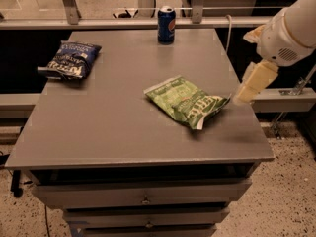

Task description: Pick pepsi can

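Camera view: pepsi can (166,25) stands upright at the far edge of the worktop (113,127), untouched, so I judge the pick not begun. My end effector (252,85) hangs at the right edge, just beside the green chip bag (190,101) and well apart from the can; it's wide open. Left to do: reach past the green bag, clamp on the can, lift; dark blue chip bag (71,60) at far left is out of the way.
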Controlling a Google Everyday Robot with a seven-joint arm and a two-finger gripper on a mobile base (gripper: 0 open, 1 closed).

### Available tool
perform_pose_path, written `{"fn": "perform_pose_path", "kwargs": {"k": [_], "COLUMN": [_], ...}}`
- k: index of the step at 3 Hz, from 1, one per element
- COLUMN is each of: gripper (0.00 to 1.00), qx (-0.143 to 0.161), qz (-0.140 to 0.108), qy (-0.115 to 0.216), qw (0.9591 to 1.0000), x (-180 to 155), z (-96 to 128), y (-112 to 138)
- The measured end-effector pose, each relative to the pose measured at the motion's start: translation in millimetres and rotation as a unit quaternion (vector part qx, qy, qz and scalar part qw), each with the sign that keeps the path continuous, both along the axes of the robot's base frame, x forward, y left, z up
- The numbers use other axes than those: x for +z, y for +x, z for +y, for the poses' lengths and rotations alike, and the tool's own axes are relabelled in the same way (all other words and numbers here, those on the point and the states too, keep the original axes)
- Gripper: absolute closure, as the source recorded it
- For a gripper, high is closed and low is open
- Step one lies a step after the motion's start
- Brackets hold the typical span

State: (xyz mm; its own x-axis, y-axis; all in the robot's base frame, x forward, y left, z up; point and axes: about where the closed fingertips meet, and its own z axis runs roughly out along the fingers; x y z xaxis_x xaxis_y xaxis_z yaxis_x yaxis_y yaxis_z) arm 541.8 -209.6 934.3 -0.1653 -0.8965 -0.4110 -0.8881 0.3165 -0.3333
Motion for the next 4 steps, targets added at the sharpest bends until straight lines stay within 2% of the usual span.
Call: {"fn": "perform_pose_path", "kwargs": {"k": [1,2,3,4], "gripper": [0.00,0.00,0.00,0.00], "qx": [-0.010,-0.021,-0.029,-0.043], "qz": [-0.043,-0.077,-0.098,-0.102], "qy": [0.085,0.169,0.240,0.299], "qw": [0.9954,0.9824,0.9654,0.9478], "x": [-18.5,-23.4,-19.0,-21.5], "z": [11.7,31.7,54.9,74.3], "y": [76.2,151.8,208.2,254.1]}}
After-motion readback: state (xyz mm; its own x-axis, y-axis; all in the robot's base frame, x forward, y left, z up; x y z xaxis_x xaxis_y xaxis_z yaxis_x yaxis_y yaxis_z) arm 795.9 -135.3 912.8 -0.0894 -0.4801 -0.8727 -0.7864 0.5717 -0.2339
